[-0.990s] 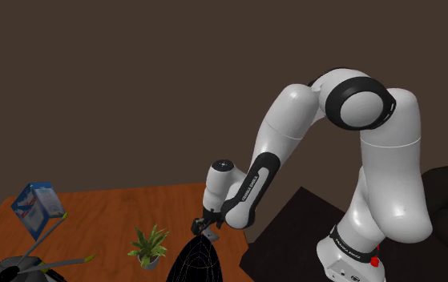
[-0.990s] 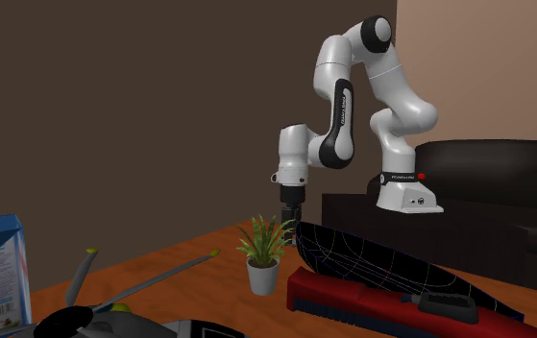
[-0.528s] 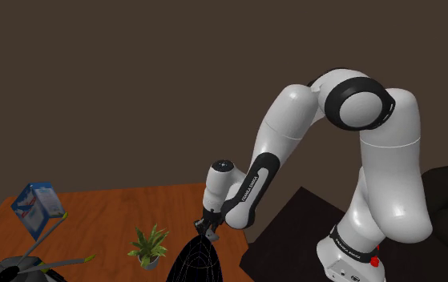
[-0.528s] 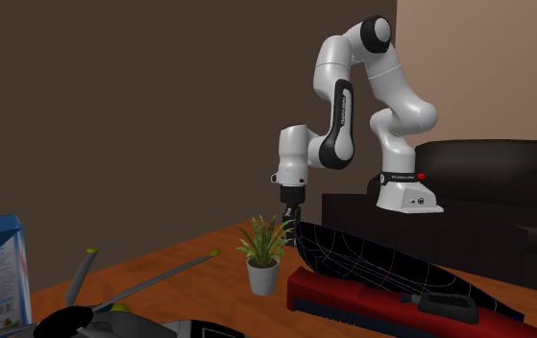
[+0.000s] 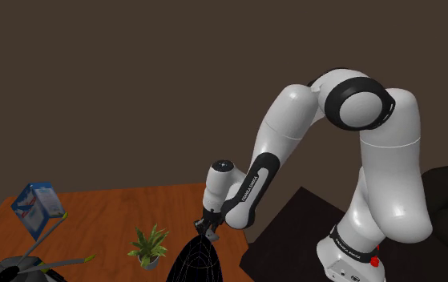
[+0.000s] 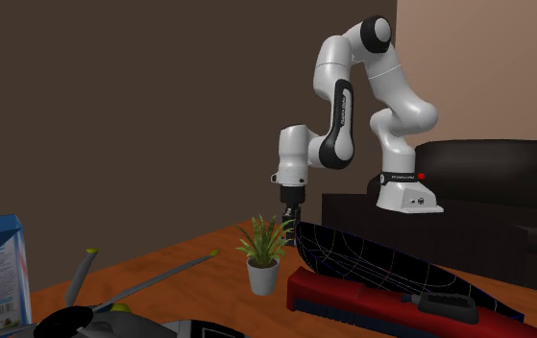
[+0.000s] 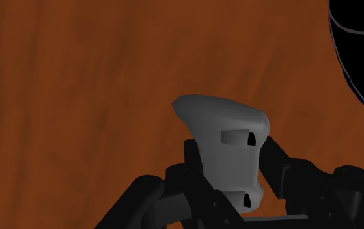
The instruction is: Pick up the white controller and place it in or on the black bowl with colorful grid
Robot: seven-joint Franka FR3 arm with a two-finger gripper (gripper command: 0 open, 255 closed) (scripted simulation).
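Grips pale grey wedge-shaped controller (image 7: pixel 221 123) in part-closed jaws of all-black gripper (image 7: pixel 231 159). Hangs just beside rim of black bowl with coloured grid lines (image 5: pixel 196 260), above orange-brown wooden table (image 7: pixel 96 97).

A pale grey controller (image 7: pixel 221 127) with a broad rounded head and two small dark slots on its face is standing upright between the black fingers of the gripper (image 7: pixel 231 170), which are clasping its narrower lower body from both sides. The brown wooden tabletop (image 7: pixel 96 97) is showing behind it. The black bowl (image 6: pixel 353 252), crossed by thin coloured grid lines, is lying close beside the controller but apart from it, its long dark body stretching away along the table.
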